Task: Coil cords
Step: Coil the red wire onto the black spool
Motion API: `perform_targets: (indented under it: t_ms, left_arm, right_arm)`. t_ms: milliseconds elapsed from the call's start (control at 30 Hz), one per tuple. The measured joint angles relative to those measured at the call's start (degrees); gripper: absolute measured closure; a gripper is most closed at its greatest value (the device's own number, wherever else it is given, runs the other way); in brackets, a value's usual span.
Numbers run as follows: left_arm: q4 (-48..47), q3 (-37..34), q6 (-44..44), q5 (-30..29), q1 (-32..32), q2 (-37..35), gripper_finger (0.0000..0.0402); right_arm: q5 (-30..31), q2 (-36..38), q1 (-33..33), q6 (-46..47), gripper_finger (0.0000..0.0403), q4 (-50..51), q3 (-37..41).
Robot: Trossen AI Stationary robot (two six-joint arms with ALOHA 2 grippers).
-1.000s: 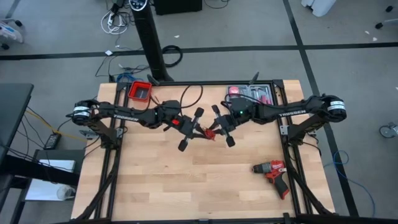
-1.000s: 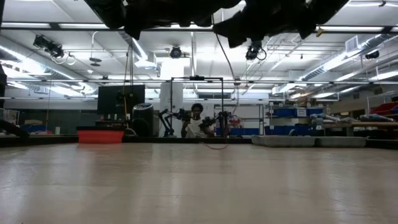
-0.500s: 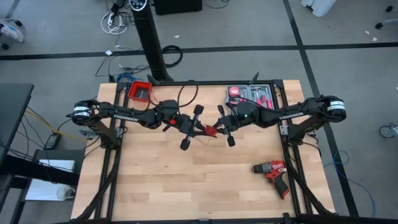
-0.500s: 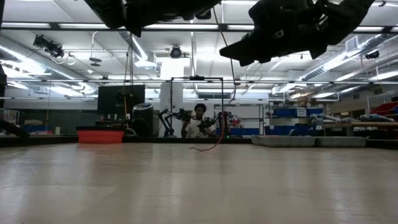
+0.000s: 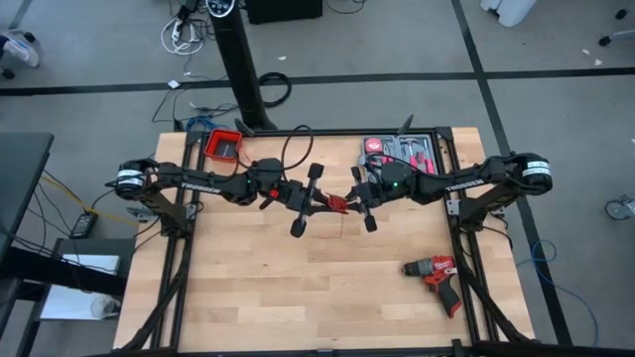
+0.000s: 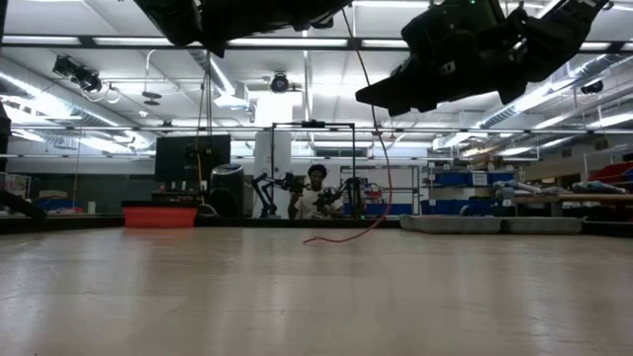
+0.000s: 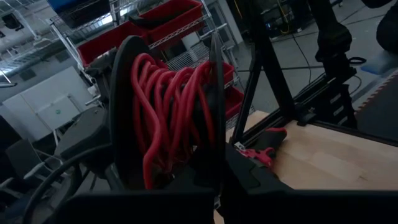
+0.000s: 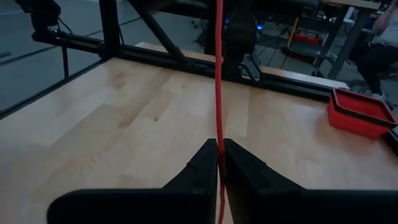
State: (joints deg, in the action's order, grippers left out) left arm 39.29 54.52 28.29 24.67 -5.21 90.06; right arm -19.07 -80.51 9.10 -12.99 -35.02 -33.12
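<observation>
The cord point(image 5: 334, 204) is a thin red wire, most of it wound into a tight red bundle point(image 7: 171, 115) on a black spool, held by its edge in the shut fingertips of my left hand point(image 5: 306, 201), up in the air above the middle of the worktop point(image 5: 298, 288). In my left wrist view the loops lie packed side by side between the two dark flanges of the spool, and that hand has the coil gripped.

From the bundle a short red stretch runs across to my right hand point(image 5: 365, 198), which faces the left one just beside it. My right fingers point(image 8: 202, 165) are pinched nearly together with the red strand point(image 8: 218, 81) passing through the narrow slit between them. A loose tail point(image 6: 348, 235) hangs down from there and curls onto the worktop, seen from the low camera.

Farther out, a red bin point(image 5: 224, 145) sits at the back left corner, a tool tray point(image 5: 399, 151) at the back right, and a red and black drill point(image 5: 437, 277) lies near the front right, well apart from both hands. A person point(image 6: 316, 194) is in the room behind.
</observation>
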Motion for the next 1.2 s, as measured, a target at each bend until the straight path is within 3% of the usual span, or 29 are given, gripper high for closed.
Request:
perform_targets:
  t_ms: [367,767,967,1200]
  left_arm:
    - [-0.63,0.0,-0.3,-1.28,0.0,0.0,0.0396]
    - [-4.07,0.0,-0.18,-13.63,0.0,0.02,0.0396]
    - [-11.74,0.0,-0.71,-19.32,0.02,-0.73,0.0396]
    - [-18.77,0.02,-9.58,-22.68,-0.02,-1.25,0.0396]
  right_arm:
    - [-0.04,0.0,0.52,-0.25,0.0394,2.49,0.02]
    - [-1.33,0.32,0.56,-1.09,0.0401,6.52,0.03]
    - [-2.56,4.9,0.65,-4.02,0.0401,15.23,0.04]
    - [-0.06,12.13,1.73,-5.27,0.0402,21.58,0.04]
